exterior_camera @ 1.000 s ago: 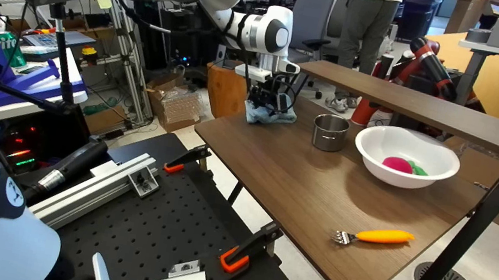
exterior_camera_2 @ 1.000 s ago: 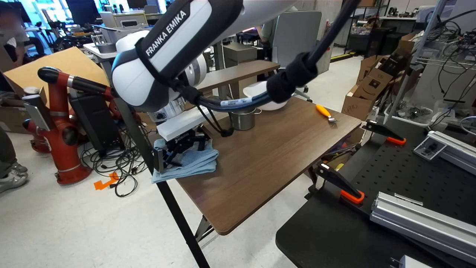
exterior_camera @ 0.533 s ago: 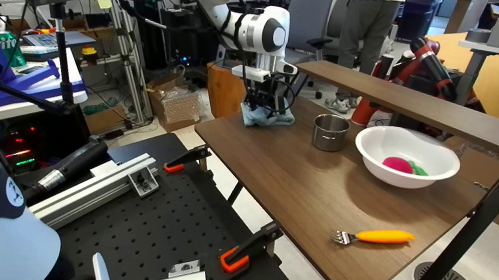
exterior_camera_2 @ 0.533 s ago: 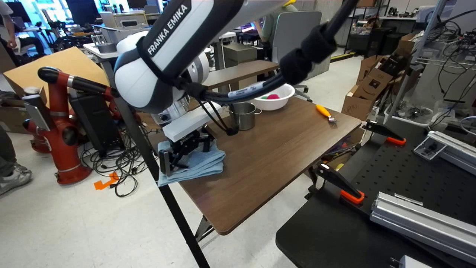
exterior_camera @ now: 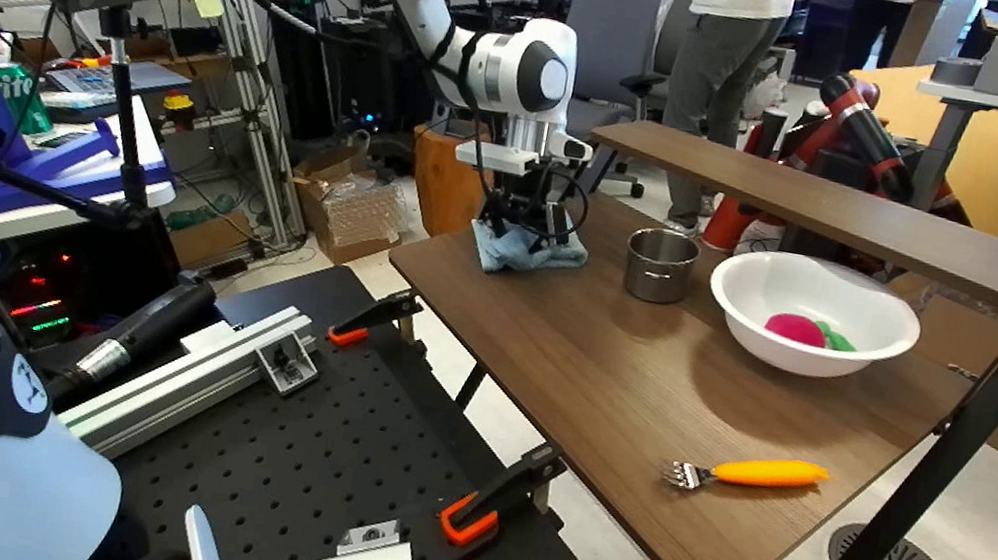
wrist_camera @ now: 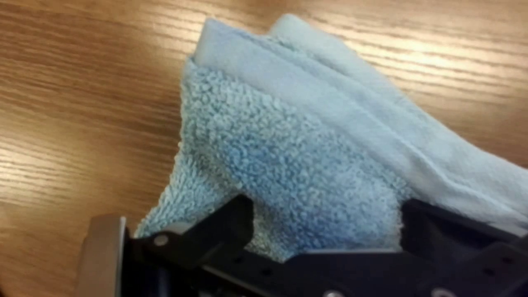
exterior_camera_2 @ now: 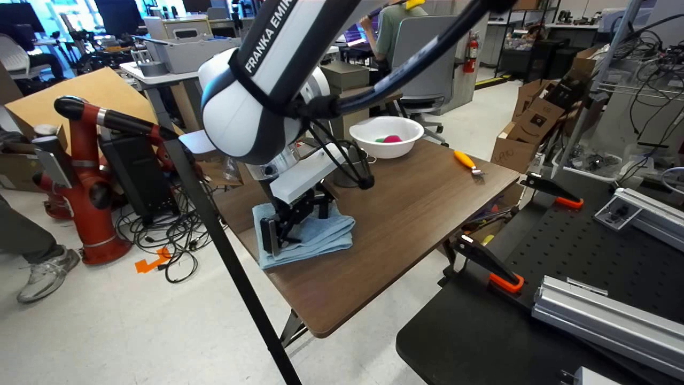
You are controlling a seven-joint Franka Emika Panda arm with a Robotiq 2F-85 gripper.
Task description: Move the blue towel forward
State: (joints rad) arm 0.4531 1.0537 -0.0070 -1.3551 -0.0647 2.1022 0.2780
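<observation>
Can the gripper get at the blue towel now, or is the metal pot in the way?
Most likely yes: the gripper is down at the blue towel, cloth showing between its fingers; the metal pot stands apart from the towel.

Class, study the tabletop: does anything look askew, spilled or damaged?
Only the blue towel looks askew: in the wrist view, its folded layers are misaligned, with two corners set apart. The white bowl and metal pot stand upright; no spill or damage shows.

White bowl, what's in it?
In both exterior views the white bowl holds a rounded pink object and something green next to it. Their undersides and the bowl's bottom beneath them are covered, so anything smaller underneath can't be ruled out.
</observation>
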